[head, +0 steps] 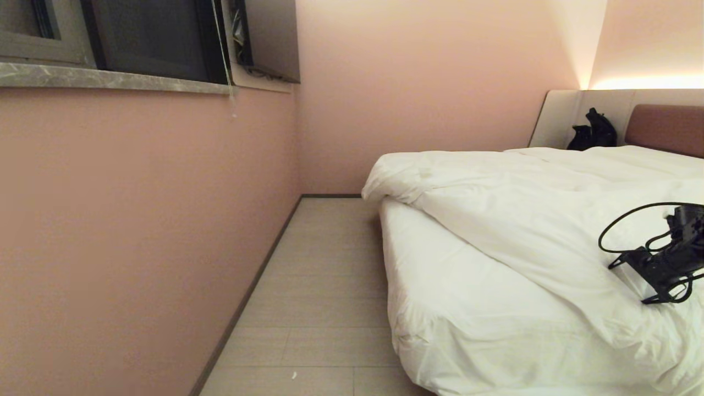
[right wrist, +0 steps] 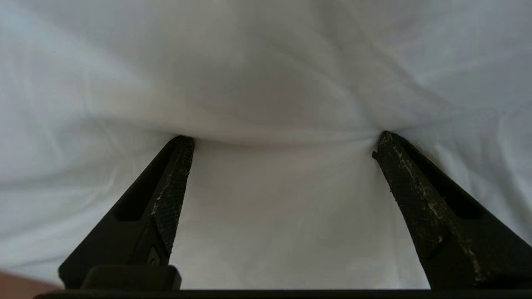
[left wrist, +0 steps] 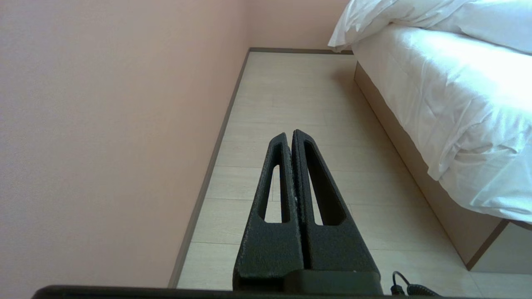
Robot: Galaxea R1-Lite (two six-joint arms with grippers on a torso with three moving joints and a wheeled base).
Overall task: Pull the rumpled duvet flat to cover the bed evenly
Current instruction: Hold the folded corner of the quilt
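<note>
Both fingertips of my right gripper (right wrist: 286,139) stand wide apart, pressed into the puffy, creased white duvet (head: 528,220), which lies skewed across the bed (head: 440,308), baring taut sheet along its near side. Judged step: setting a pinch; next, close on a thick fold and pull toward the bare side. My left gripper (left wrist: 293,137) hangs pressed together over the floor.

Bed (head: 440,308) cut off at right and bottom edges of my head view; far side and foot out of frame. Headboard (head: 668,129) cropped at right edge. Right gripper (head: 641,278) half out of head view, arm behind it beyond frame. Dark object (head: 593,132) by headboard, can't tell what. In right wrist view, fingertips (right wrist: 183,143) sunk into duvet (right wrist: 266,83); nothing but fabric, can't place spot on bed. Window (head: 148,38) cropped at top.
</note>
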